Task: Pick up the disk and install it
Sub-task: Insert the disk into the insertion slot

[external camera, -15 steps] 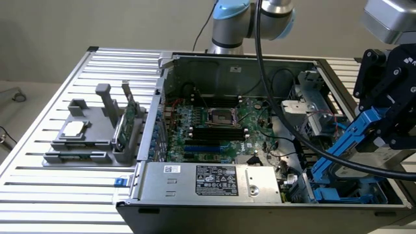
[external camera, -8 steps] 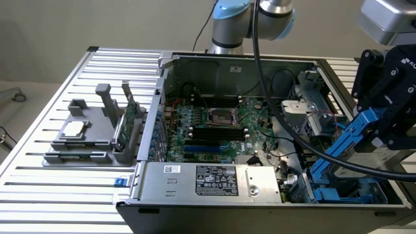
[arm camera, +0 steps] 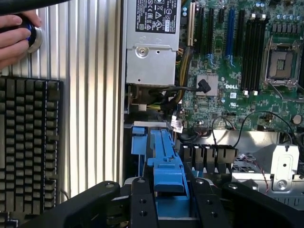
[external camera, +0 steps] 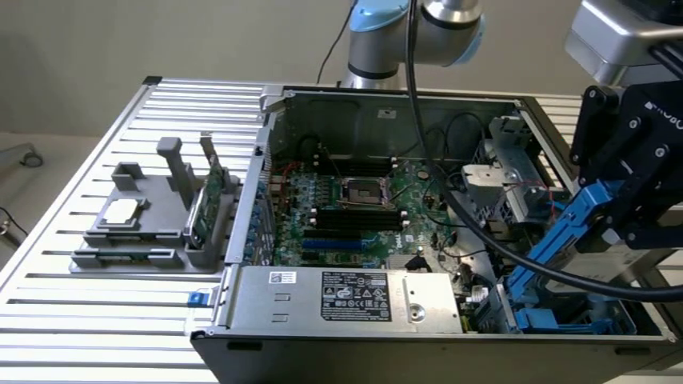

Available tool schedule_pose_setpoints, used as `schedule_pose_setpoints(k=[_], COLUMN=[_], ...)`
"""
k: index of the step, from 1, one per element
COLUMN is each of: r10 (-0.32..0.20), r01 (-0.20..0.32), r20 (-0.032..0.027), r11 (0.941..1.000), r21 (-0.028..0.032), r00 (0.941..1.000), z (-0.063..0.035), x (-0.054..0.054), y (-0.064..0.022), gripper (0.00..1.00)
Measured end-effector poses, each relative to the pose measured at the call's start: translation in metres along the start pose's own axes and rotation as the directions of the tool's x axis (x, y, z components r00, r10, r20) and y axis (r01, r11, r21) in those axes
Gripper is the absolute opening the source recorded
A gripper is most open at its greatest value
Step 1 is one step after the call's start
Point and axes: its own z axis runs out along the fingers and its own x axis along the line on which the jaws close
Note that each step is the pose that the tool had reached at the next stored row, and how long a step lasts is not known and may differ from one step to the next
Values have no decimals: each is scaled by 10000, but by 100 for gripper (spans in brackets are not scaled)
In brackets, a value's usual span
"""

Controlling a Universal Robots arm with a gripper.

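The disk (external camera: 581,240), a silver-grey drive in a blue plastic carrier frame, hangs steeply tilted over the open computer case (external camera: 265,152), at the exterior view's right. My gripper (external camera: 619,224) is shut on its upper end. Its lower end points down toward the blue rails of the drive bay (external camera: 565,324) in the case's near right corner. In the wrist view the blue carrier (arm camera: 167,161) runs out from between my two black fingers (arm camera: 142,202), with the gripper (arm camera: 172,202) closed on it above the bay.
Inside the case lie the green motherboard (external camera: 353,208) and the silver power supply (external camera: 341,296). A black cable (external camera: 481,232) crosses beside the disk. A grey fixture (external camera: 139,232) holds a processor chip (external camera: 123,212) and a green card (external camera: 208,196). A keyboard (arm camera: 28,142) and a person's hand (arm camera: 14,35) are nearby.
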Motion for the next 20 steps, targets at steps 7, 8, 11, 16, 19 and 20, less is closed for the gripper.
schedule_pose_setpoints(k=[7, 8, 11, 16, 19, 20], r10=[4, 5, 11, 42, 103, 124], r01=[-4, -5, -11, -42, -103, -124], r20=[-6, -5, -6, -7, -9, -9], r11=[9999, 9999, 9999, 9998, 9998, 9997], r21=[125, 141, 169, 191, 193, 194], r00=[10000, 10000, 10000, 10000, 9999, 9999], z=[50, 58, 84, 119, 132, 136], x=[0, 0, 1, 2, 2, 2], y=[27, 30, 41, 52, 54, 55], gripper=[33, 33, 33, 33, 33, 33])
